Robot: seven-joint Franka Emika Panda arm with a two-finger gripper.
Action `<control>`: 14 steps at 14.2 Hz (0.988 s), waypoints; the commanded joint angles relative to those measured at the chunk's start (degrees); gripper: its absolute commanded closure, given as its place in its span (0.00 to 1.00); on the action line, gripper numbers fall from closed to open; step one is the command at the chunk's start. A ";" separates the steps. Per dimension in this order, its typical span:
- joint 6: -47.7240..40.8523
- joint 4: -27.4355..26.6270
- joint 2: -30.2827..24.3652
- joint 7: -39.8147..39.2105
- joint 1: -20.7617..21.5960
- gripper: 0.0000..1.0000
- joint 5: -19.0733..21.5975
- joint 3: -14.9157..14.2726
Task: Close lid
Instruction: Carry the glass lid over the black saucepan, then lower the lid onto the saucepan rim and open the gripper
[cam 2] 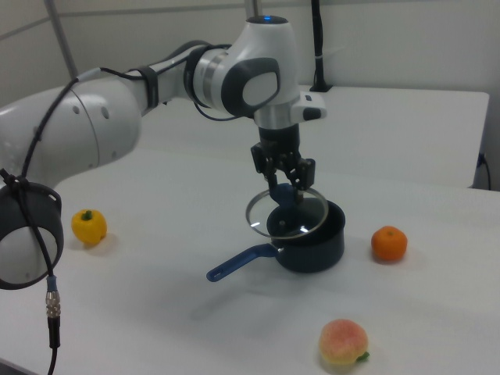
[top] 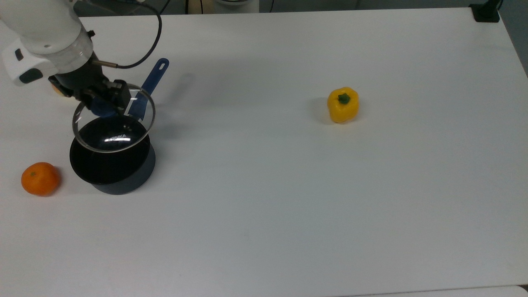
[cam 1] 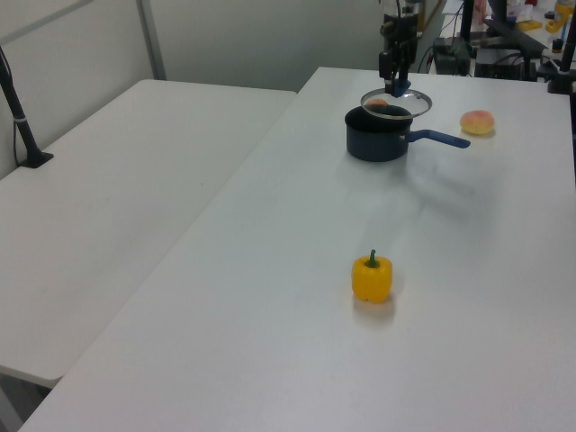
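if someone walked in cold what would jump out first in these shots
First the big white arm, its hand shut on the blue knob of a clear glass lid, held in the air partly over the open black saucepan, not seated on it. Then the bright spots on the white table: a yellow pepper alone toward the top view's right, an orange at the saucepan's left there, and a peach near the right view's bottom edge.

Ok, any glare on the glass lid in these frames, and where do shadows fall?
Top view: white glare streaks on the round clear glass lid with the blue knob, over the black saucepan with the blue handle; a faint shadow on the white table to the top view's right of the handle. Right view: a small bright glint on the glass; soft shadows beneath the orange and peach.
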 commanded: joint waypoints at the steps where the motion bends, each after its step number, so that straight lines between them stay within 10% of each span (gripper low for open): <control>1: 4.24 2.00 2.65 0.24 0.19 0.72 -2.59 -0.43; 14: 10.40 1.29 5.12 0.32 0.63 0.71 -2.68 -0.42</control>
